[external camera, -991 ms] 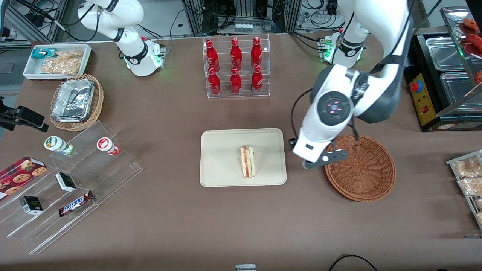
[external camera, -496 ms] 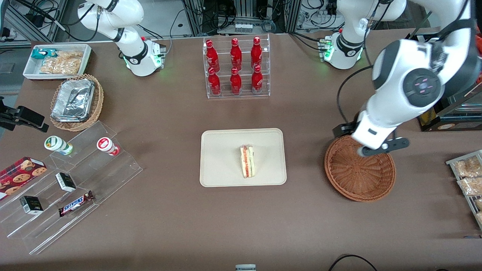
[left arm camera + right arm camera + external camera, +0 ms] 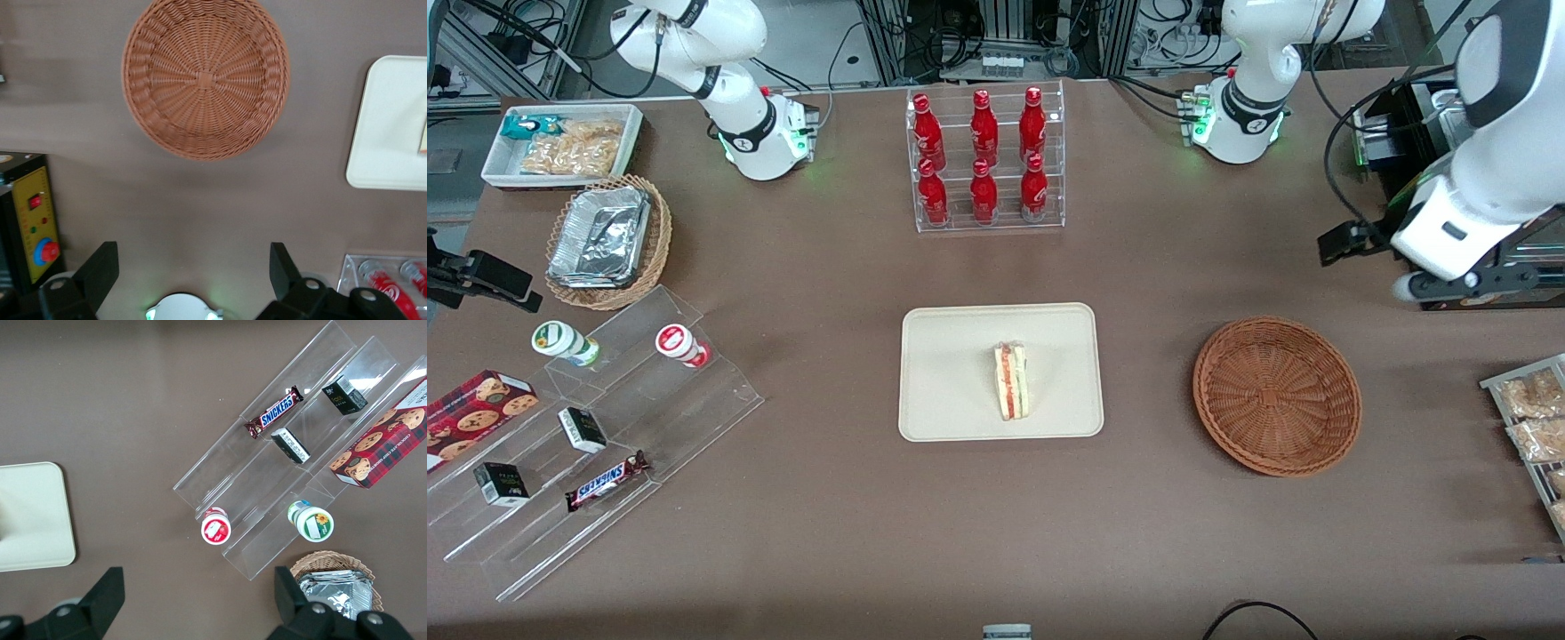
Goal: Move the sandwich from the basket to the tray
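Note:
The sandwich (image 3: 1011,382), a white wedge with red and green filling, lies on the beige tray (image 3: 960,356) at the table's middle; only a sliver of the sandwich (image 3: 423,137) shows on the tray (image 3: 390,127) in the left wrist view. The reddish-brown wicker basket (image 3: 1276,396) stands beside the tray with nothing in it, and in the wrist view the basket (image 3: 205,77) shows its bare weave. My gripper (image 3: 1463,283) hangs open and holds nothing, above the table, farther from the front camera than the basket and toward the working arm's end. The gripper (image 3: 193,267) has its fingers wide apart.
A black control box (image 3: 1427,231) with a red button stands close by the gripper. Bagged snacks (image 3: 1529,418) lie at the working arm's end. A clear rack of red bottles (image 3: 985,160) stands farther back. Acrylic shelves (image 3: 587,427) and a foil-tray basket (image 3: 605,240) sit toward the parked arm's end.
The gripper has swung from between tray and basket, over the basket, to beside the control box at the working arm's end. Sandwich, tray and basket have not moved.

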`<state>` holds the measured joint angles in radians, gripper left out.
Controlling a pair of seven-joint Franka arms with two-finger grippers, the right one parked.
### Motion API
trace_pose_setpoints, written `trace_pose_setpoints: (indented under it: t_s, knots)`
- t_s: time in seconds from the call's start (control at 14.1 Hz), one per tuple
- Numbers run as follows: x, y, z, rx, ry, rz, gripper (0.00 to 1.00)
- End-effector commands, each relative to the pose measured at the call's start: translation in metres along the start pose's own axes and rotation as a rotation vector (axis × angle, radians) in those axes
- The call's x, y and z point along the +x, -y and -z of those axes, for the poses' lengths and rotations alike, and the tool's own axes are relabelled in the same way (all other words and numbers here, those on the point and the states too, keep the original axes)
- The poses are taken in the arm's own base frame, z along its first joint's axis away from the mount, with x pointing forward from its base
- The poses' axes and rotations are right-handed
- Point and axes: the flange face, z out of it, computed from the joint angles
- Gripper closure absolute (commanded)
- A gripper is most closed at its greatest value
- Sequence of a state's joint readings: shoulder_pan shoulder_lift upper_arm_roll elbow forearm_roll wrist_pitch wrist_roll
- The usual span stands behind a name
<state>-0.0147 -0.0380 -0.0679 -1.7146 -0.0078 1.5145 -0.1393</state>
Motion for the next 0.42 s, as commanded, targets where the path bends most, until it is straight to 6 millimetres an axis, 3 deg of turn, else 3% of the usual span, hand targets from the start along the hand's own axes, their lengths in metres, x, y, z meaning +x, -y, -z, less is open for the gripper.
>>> trace_pose_setpoints:
  t_s: [0.0,0.35]
  knots:
    - [-0.016,0.028,0.016,-0.015,-0.018,-0.029,0.0]
    - [-0.018,0.031,0.03,-0.011,-0.056,-0.032,0.0]
